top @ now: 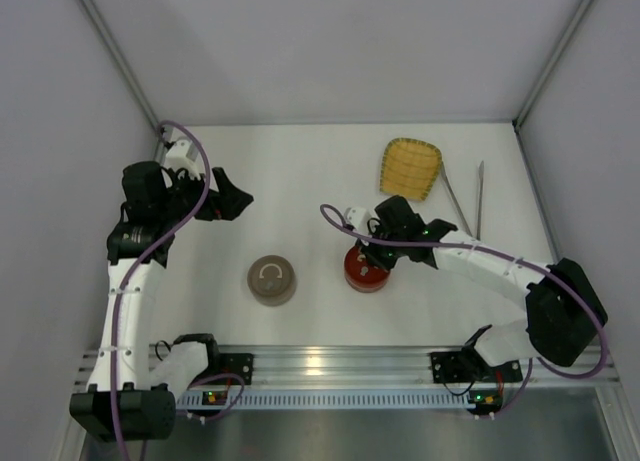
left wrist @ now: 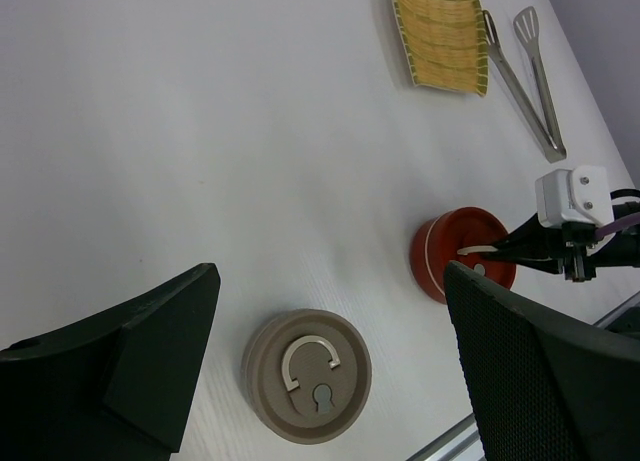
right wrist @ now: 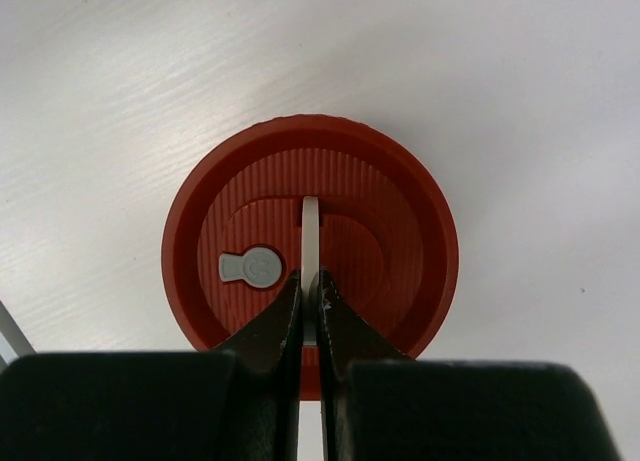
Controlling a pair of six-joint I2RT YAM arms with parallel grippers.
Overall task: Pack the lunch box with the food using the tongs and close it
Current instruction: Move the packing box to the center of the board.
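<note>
A red round lunch box (top: 360,279) with a ribbed lid (right wrist: 400,241) stands mid-table. My right gripper (right wrist: 309,281) is shut on the lid's upright white ring handle (right wrist: 310,221), coming down from above (top: 374,255). A second round box, beige (top: 272,279), stands to its left with its ring handle lying flat (left wrist: 307,361). My left gripper (top: 232,199) hangs open and empty above the table's left side, well clear of both boxes. The tongs (top: 479,201) lie at the far right. The food is out of view.
A yellow woven tray (top: 410,168) lies at the back right, right next to the tongs (left wrist: 520,76). White walls close in the table on the left, back and right. The aluminium rail (top: 330,366) with the arm bases runs along the near edge.
</note>
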